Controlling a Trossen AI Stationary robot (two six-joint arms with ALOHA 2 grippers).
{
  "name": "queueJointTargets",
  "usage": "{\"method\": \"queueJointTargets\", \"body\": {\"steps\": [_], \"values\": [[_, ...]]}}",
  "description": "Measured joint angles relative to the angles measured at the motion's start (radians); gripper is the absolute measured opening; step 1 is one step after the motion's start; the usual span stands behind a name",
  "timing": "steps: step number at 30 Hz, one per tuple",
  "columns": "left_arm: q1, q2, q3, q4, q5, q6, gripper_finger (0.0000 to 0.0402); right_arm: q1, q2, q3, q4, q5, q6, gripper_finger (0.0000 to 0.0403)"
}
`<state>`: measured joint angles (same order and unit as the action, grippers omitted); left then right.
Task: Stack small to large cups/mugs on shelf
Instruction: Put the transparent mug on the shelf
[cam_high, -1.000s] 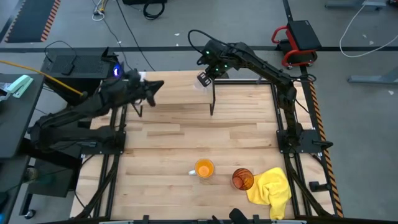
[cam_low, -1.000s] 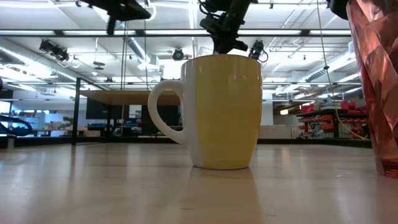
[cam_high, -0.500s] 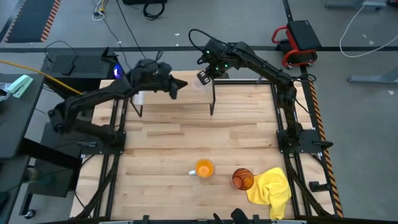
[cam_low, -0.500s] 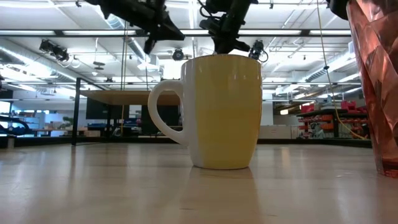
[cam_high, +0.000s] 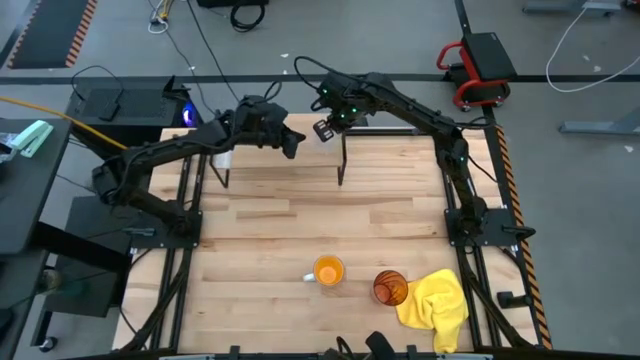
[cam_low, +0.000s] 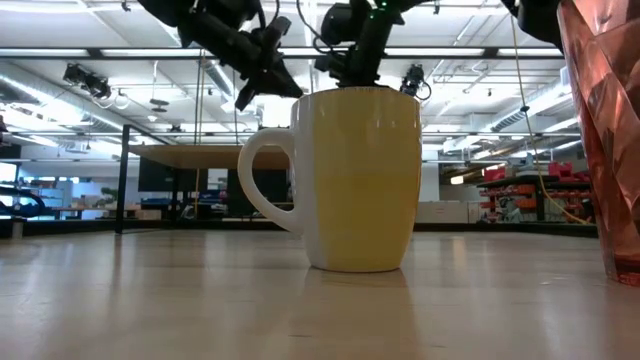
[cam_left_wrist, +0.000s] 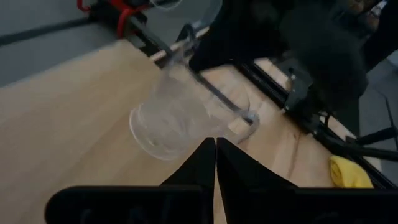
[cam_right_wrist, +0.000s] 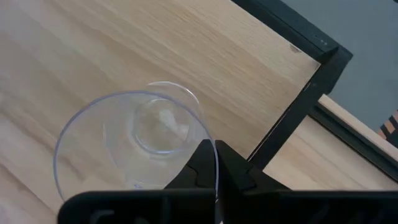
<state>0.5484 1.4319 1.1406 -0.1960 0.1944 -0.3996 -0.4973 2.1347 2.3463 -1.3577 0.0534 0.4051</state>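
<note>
The small clear glass cup (cam_right_wrist: 134, 143) is over the right end of the light-wood shelf (cam_high: 315, 155) at the table's far edge, held by my right gripper (cam_right_wrist: 216, 158). Whether its base rests on the board, I cannot tell. My left gripper (cam_left_wrist: 215, 146) is shut, its tips right beside the glass cup (cam_left_wrist: 180, 118), on its left. The orange mug (cam_high: 328, 270) with pale handle and the amber tumbler (cam_high: 390, 288) stand upright on the tabletop near the near edge. My right gripper holds the glass cup by its rim (cam_right_wrist: 207, 138), one finger inside and one outside the wall. The fingers come from above, pointing down, and the cup is upright below them. My left gripper: I cannot tell whether its shut tips touch the cup's wall.
A crumpled yellow cloth (cam_high: 437, 305) lies right of the tumbler at the near right corner. The shelf's black legs (cam_high: 340, 170) stand on the plank tabletop (cam_high: 300, 215). In the low view the mug (cam_low: 355, 180) fills the middle and the tumbler (cam_low: 605, 130) the right edge.
My left arm has swung along the far edge toward the table's right, over the shelf, until its gripper is next to the glass cup and my right gripper. The right gripper and the cup have stayed about where they were.
</note>
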Motion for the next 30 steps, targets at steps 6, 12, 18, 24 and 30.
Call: {"method": "queueJointTargets", "body": {"steps": [6,12,18,24,30], "values": [[0.000,0.021,0.000,0.003,-0.029,0.001,0.0017,-0.002,0.002,0.001,0.007,0.007,-0.004,0.0000],[-0.002,0.062,-0.001,0.012,-0.029,-0.005,0.0016,-0.005,0.003,0.001,0.007,0.014,-0.004,0.0001],[-0.010,0.075,-0.002,0.045,-0.034,-0.014,0.0024,-0.005,0.003,0.001,0.006,0.016,-0.008,0.0007],[-0.008,0.075,-0.002,0.072,-0.056,-0.025,0.0017,-0.002,0.003,0.001,0.005,-0.002,-0.015,0.0011],[-0.007,0.093,-0.002,0.078,-0.060,-0.035,0.0015,-0.001,0.003,0.001,0.009,-0.016,-0.016,0.0013]]}}
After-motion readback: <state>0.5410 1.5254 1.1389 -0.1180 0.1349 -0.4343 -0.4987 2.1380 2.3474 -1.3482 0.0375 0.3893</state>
